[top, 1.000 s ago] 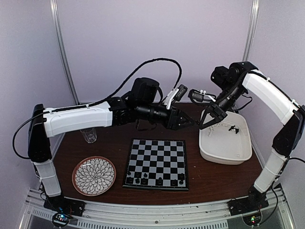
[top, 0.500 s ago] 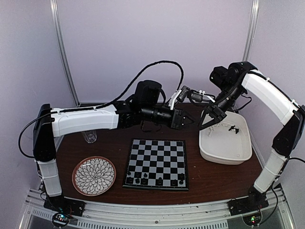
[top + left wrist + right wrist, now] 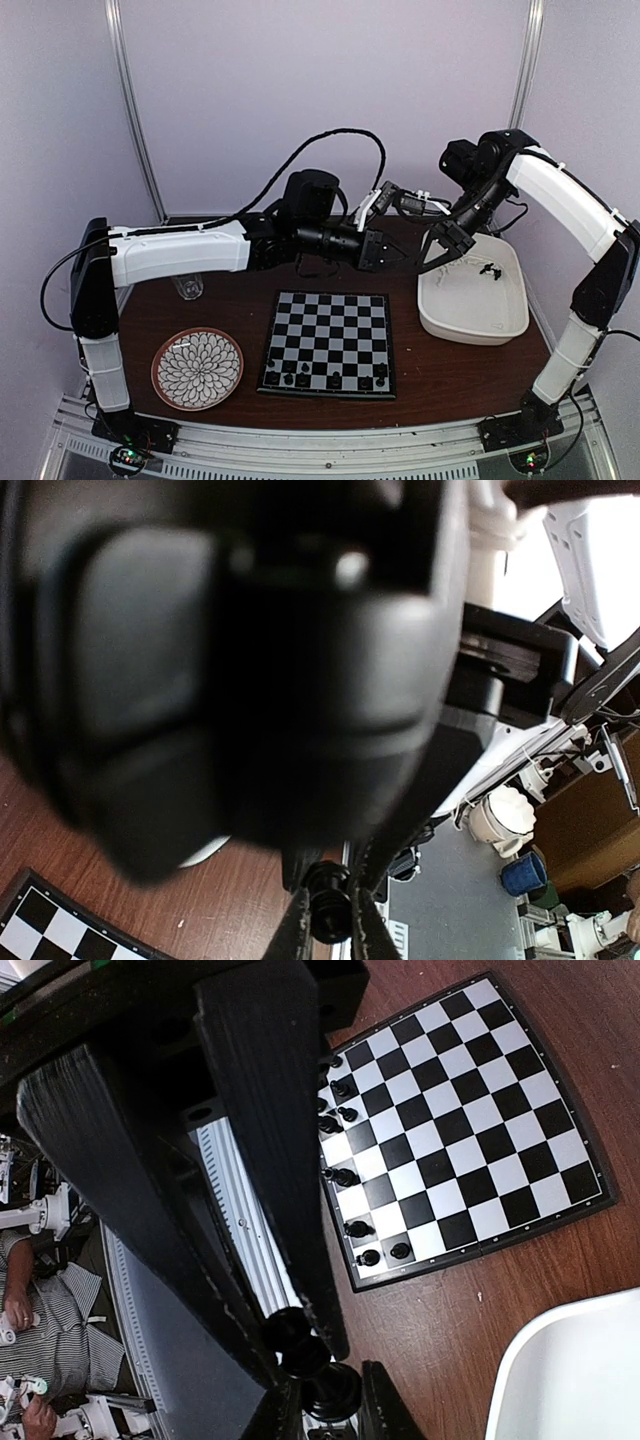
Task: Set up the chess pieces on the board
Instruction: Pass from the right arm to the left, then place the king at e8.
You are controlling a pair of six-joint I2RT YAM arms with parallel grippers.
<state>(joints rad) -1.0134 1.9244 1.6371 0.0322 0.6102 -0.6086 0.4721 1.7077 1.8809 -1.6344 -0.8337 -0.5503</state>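
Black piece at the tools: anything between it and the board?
Nothing visible does. The black piece is held in the air between the left tool and right tool, past the far edge of the board. The rows under that path are bare; other pieces stand only along the near edge.

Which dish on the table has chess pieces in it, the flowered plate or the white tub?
The white tub, at the right: a few dark pieces lie at its far end. The flowered plate shows only its pattern.
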